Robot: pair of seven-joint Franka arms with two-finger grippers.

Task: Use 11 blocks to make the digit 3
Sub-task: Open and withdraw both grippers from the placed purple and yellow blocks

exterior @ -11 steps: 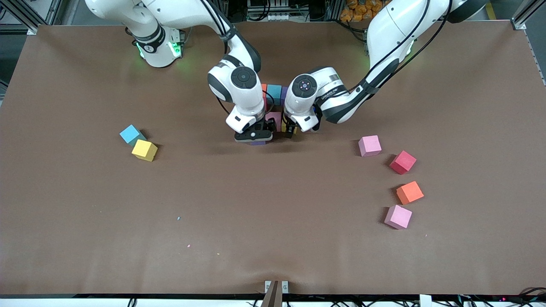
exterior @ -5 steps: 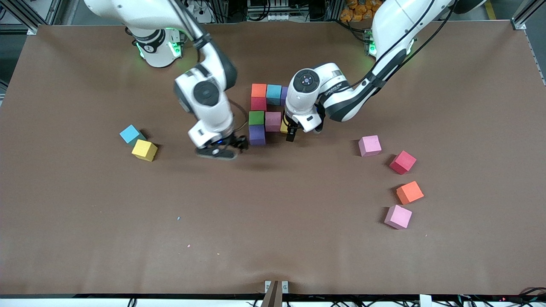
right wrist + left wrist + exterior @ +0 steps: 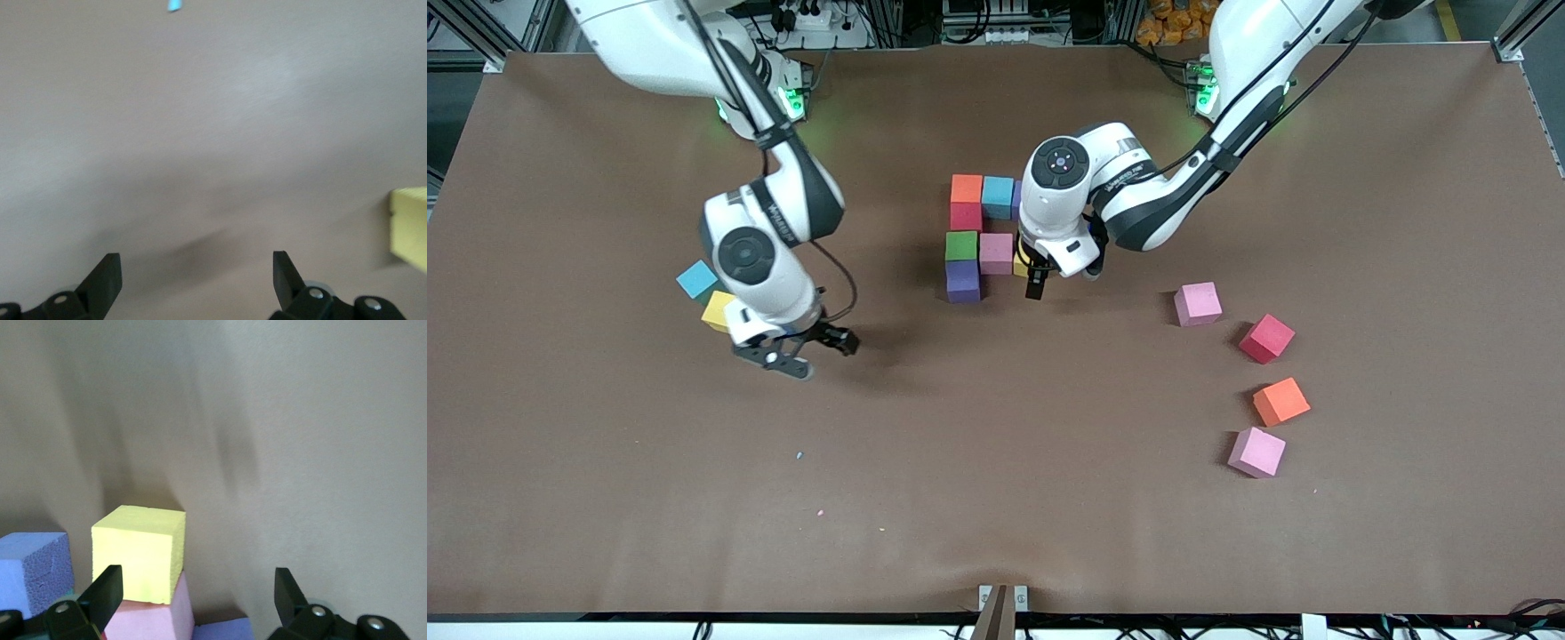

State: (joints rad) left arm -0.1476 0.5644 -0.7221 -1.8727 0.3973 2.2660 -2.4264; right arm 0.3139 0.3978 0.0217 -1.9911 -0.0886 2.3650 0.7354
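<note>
- Front view, nearest the camera: a pink block [image 3: 1256,452] lies loose on the tabletop [image 3: 996,498] toward the left arm's end, with an orange block [image 3: 1281,401], a red block [image 3: 1266,338] and a second pink block [image 3: 1198,303] each a little farther from the camera.
- Right gripper [image 3: 796,350] hangs over bare tabletop toward the right arm's end; its fingers [image 3: 103,280] stand spread wide with nothing between them.
- Just beside those fingers, slightly farther from the camera, sits a yellow block [image 3: 718,310], partly covered by the wrist; the right wrist view catches its edge [image 3: 408,227] off to one side of the fingers. A light blue block [image 3: 695,279] touches it.
- Left gripper [image 3: 1037,283] points down at the digit 3 [image 3: 978,233] in the middle of the tabletop; its fingers [image 3: 107,590] are wide apart and grip nothing.
- Partly between those fingers, in the left wrist view, a small yellow cube [image 3: 140,550] stands up against a pink cube [image 3: 150,620], with a purple cube [image 3: 33,567] next to them; whether a fingertip touches the yellow cube is hard to tell.
- The unfinished figure shows a purple cube [image 3: 963,282] nearest the camera, then a green cube [image 3: 961,245] with the pink cube beside it, then a red cube [image 3: 966,216], and farthest an orange cube [image 3: 967,188] with a blue cube [image 3: 998,196] beside it; the left wrist covers whatever follows.
</note>
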